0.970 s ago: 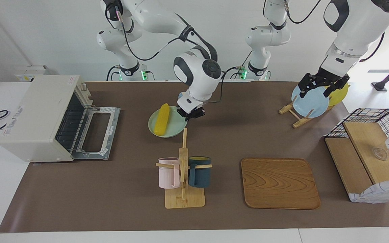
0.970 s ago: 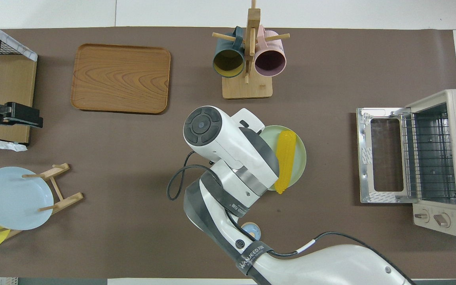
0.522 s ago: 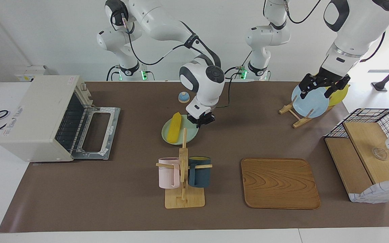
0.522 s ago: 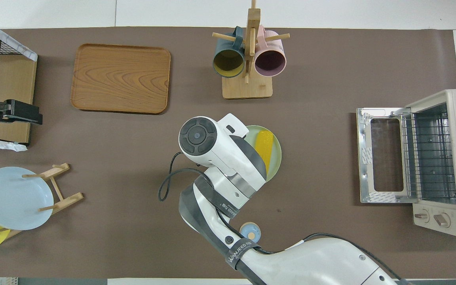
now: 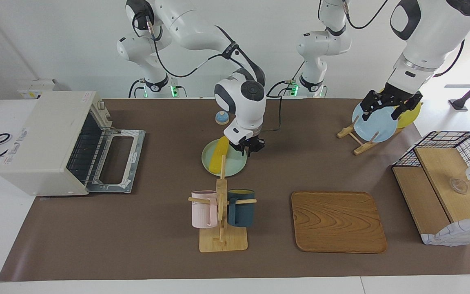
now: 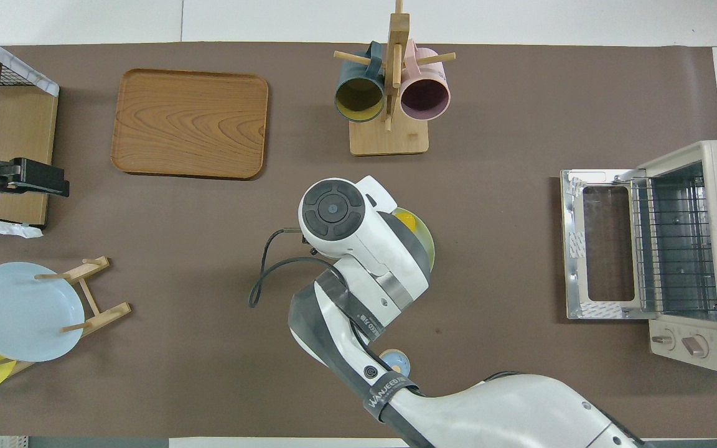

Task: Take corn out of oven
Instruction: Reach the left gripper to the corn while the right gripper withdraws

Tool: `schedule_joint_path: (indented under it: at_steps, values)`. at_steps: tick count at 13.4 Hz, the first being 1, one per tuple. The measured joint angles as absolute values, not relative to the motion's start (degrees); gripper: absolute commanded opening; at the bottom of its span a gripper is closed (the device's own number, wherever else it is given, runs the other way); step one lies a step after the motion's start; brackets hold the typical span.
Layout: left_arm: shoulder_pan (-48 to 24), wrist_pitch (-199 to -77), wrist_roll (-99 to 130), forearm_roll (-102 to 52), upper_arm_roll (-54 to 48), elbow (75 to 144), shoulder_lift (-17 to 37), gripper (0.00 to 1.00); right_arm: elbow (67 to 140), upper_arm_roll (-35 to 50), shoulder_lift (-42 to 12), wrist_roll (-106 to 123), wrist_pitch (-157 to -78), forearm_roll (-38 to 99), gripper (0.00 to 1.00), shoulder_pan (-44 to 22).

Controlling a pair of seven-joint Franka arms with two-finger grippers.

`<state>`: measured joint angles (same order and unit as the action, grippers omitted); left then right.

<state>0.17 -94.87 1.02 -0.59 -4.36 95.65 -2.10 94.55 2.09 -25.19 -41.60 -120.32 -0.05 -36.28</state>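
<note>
The corn (image 5: 220,154) lies on a pale green plate (image 5: 235,168) at mid-table, out of the oven (image 5: 45,141), whose door (image 5: 117,161) hangs flat open with its wire rack bare, toward the right arm's end of the table. In the facing view the oven sits at about nine o'clock from the plate. The right gripper (image 5: 250,148) is at the plate's rim, at roughly two o'clock from the corn, fingers starting to open, holding nothing. From overhead the right arm covers most of the plate (image 6: 426,241), leaving only the cob's tip (image 6: 405,218) showing. A wooden mug rack (image 5: 222,212) with a pink and a dark blue mug stands at six o'clock from the plate, farther from the robots. The left gripper (image 5: 386,107) hangs high, off to the side of the blue plate (image 5: 375,126) on its stand, fingers spread wide.
</note>
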Motion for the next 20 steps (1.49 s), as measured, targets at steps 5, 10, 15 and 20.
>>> schedule_joint_path:
  at_steps: [5,10,15,20]
  values:
    - [-2.87,-95.19,0.53,-1.04,-4.52,96.6,-2.04,1.0,94.65,1.74,-11.97,-31.12,-99.44,-0.04,0.19,-24.28]
    - [-12.43,-100.63,1.12,-5.26,-4.85,101.95,-0.72,1.0,108.46,1.7,-6.55,-22.73,-100.32,-0.04,0.0,-15.53]
    - [-25.13,-110.01,12.64,-6.1,-5.04,104.04,5.72,1.0,128.25,1.66,-2.62,-13.54,-121.57,-0.03,0.0,-9.42]
    - [-33.94,-121.57,17.41,-10.24,-5.04,104.09,12.97,1.0,137.37,1.65,0.33,-12.82,-127.21,-0.04,0.0,-6.77]
